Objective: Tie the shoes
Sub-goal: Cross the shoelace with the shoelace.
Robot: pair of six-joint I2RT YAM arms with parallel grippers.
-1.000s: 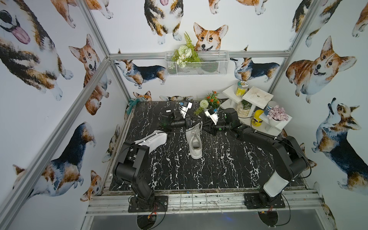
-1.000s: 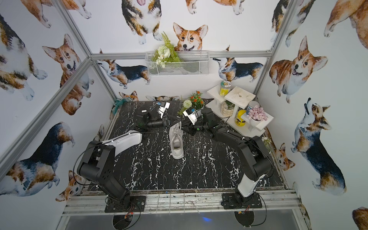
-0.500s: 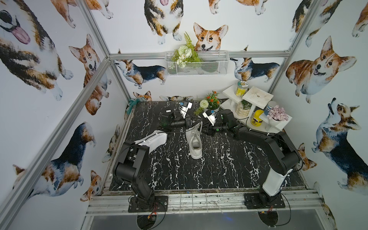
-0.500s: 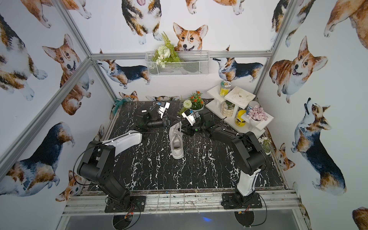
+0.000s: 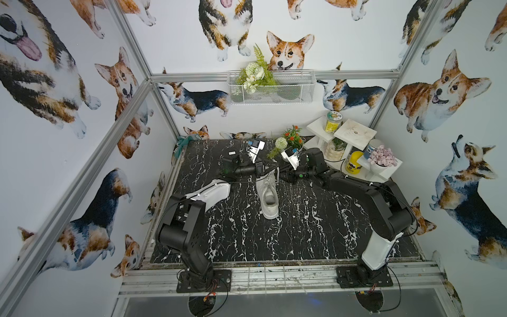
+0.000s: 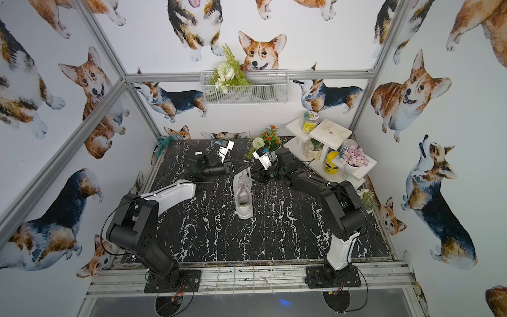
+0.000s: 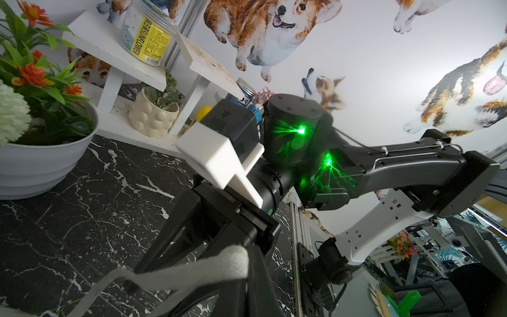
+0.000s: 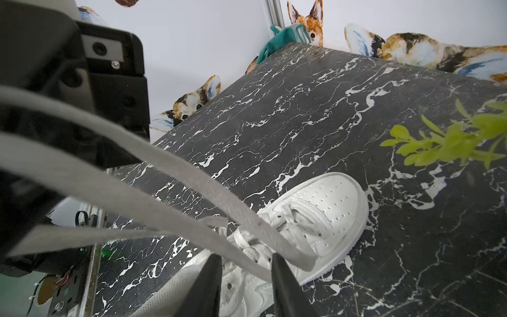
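Inspecting the black marble table (image 5: 301, 236), found one white sneaker (image 5: 269, 196) near its middle in both top views, toe toward the back wall and heel toward the arm bases. Found the sneaker untied, the flat white laces (image 8: 175, 175) drawn up off the eyelets in long strands. Noted the left gripper (image 5: 261, 168) at the toe end, on the robot's left side, clenched tight on a fold of the laces. Confirmed that pinch in the left wrist view, the lace bent over at the fingertip. Traced the strands in the right wrist view from the sneaker up to that gripper's black body. Noted the right gripper (image 8: 245, 262) low over the lacing area from the opposite side, released. Saw its fingers (image 8: 284, 277) standing apart with a clear gap, one strand crossing between the tips without being pinched. Could not confirm contact between that strand and either pad. Recorded both grippers close together across the sneaker, not touching each other. Observed a potted plant (image 5: 293, 137) with orange flowers and a white shelf unit (image 5: 354, 132) at the far right corner, well apart from the sneaker.
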